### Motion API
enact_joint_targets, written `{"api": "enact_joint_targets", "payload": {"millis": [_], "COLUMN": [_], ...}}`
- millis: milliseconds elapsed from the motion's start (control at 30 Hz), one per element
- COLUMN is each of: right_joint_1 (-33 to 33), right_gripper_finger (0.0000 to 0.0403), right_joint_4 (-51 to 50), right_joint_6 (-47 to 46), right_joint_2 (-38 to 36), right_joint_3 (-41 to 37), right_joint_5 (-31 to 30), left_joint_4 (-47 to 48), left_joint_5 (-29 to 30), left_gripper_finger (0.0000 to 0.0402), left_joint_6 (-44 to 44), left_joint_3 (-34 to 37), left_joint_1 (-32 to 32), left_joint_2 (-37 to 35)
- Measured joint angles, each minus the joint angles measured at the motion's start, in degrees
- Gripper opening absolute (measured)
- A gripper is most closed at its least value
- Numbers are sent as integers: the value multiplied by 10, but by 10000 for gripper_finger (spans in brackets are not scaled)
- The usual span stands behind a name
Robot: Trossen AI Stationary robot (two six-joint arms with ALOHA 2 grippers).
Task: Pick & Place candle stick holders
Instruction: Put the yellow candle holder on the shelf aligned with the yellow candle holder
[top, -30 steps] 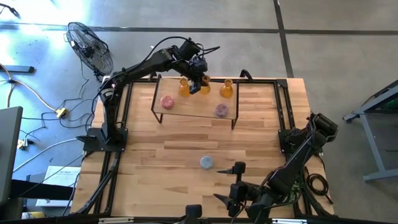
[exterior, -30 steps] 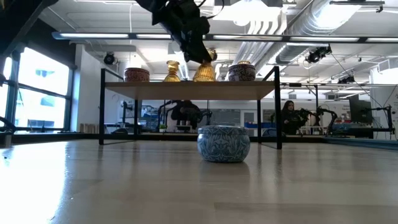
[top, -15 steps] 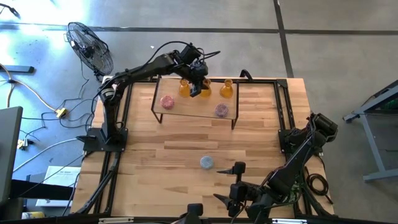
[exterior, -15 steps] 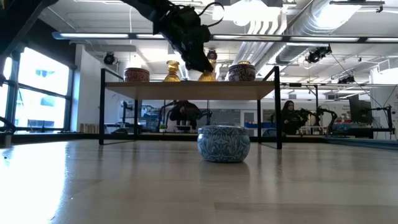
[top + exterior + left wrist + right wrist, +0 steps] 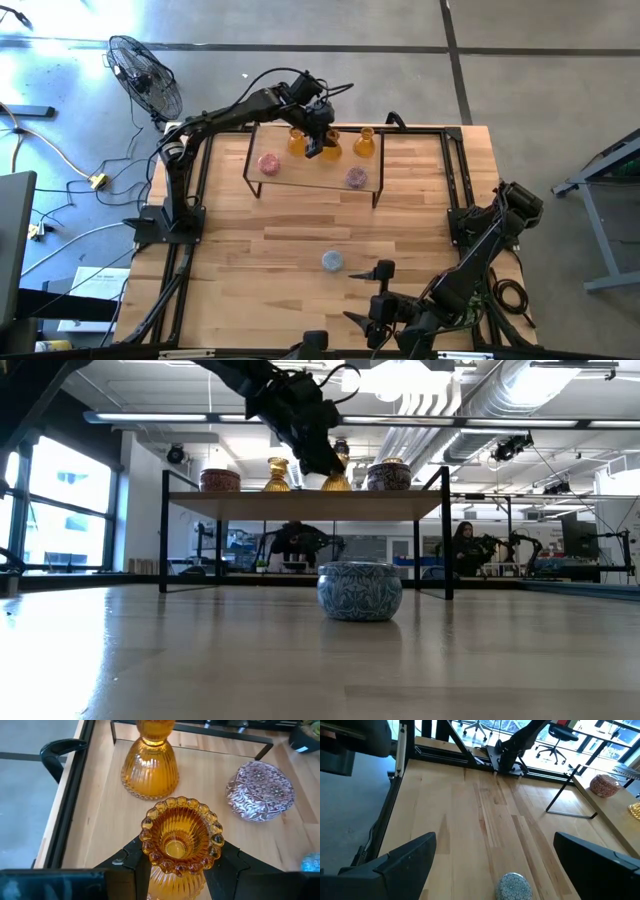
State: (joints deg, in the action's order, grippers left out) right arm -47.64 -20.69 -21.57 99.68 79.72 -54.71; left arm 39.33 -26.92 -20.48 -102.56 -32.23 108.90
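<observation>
A small wooden shelf [image 5: 300, 180] on black legs stands at the table's far side. On it are three amber flask-shaped holders [image 5: 296, 143] [image 5: 329, 151] [image 5: 365, 143], a pink round one [image 5: 268, 163] and a mauve one [image 5: 356, 178]. My left gripper [image 5: 315, 146] is over the shelf, shut on the middle amber holder [image 5: 179, 840]. The light blue round holder [image 5: 332, 261] stands on the table top, near the front. My right gripper [image 5: 376, 296] is open and empty at the table's near edge, just right of it. My left gripper pinches the middle amber holder by its ribbed body [image 5: 150, 882], just under the flared rim, one finger [image 5: 131, 865] on each side. The fingers slant down from the far left. The holder stands upright, its base at the shelf top [image 5: 336, 484]; whether it rests there, I cannot tell.
The left amber holder [image 5: 150, 767] and the mauve holder [image 5: 260, 790] stand close by the held one. A fan [image 5: 145, 75] stands off the table's far left corner. Black frame rails run along the table's edges. Bare wood lies between the shelf and the blue holder [image 5: 514, 886].
My left gripper has come down a little over the shelf with the amber holder, which stays upright; its base has sunk to the level of the shelf top.
</observation>
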Motion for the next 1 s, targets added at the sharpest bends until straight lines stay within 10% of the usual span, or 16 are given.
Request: {"api": "enact_joint_targets", "payload": {"millis": [1000], "right_joint_1": [0], "right_gripper_finger": [398], "right_joint_4": [0], "right_joint_6": [-5], "right_joint_2": [0], "right_joint_3": [0], "right_joint_5": [5], "left_joint_4": [2], "left_joint_5": [-31], "left_gripper_finger": [254], "left_joint_6": [26], "left_joint_3": [1], "left_joint_1": [5], "left_joint_2": [0]}}
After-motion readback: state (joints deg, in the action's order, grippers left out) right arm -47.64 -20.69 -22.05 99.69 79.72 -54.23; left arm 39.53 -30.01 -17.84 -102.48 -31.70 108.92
